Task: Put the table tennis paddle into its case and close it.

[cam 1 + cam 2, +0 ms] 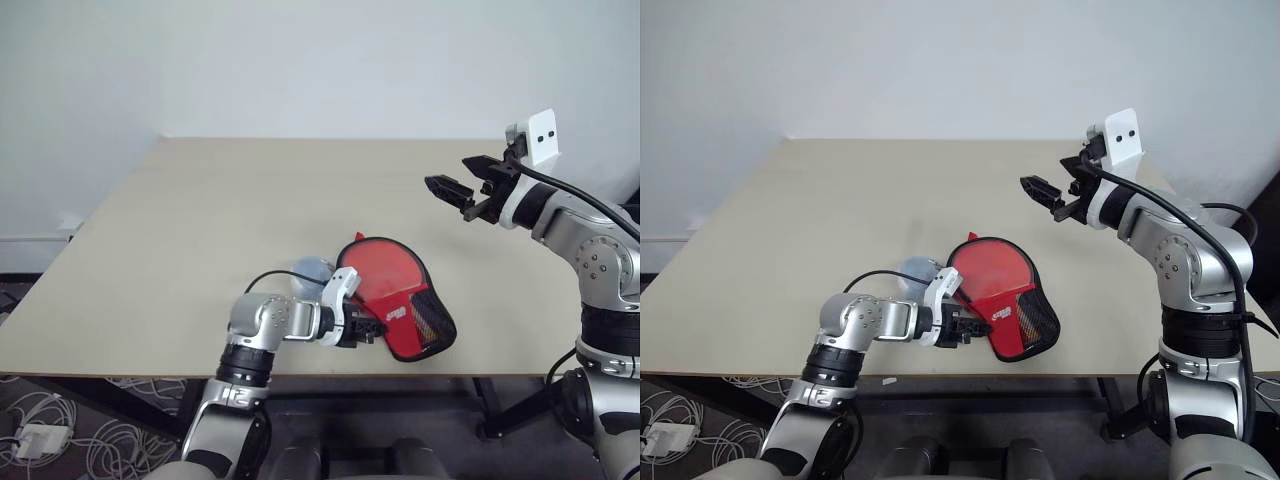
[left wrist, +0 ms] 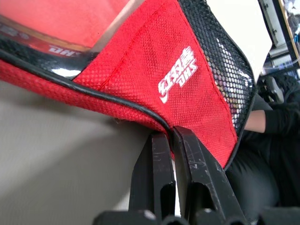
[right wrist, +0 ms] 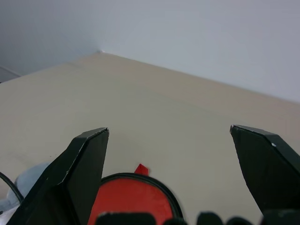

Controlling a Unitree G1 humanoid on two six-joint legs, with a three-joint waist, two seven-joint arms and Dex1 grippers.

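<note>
Near the pale table's (image 1: 180,250) front edge, the case (image 1: 400,300) is pinched at its rim by the left gripper (image 1: 372,327); steady pulling is advised. Right gripper (image 1: 458,192) is held wide, empty.

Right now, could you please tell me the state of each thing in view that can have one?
case: flat on the table near the front edge, its edge pinched by the left gripper.
table tennis paddle: inside the case, red face showing through the front.
left gripper: shut on the case's black-piped edge.
right gripper: open, empty, held above the table.
</note>
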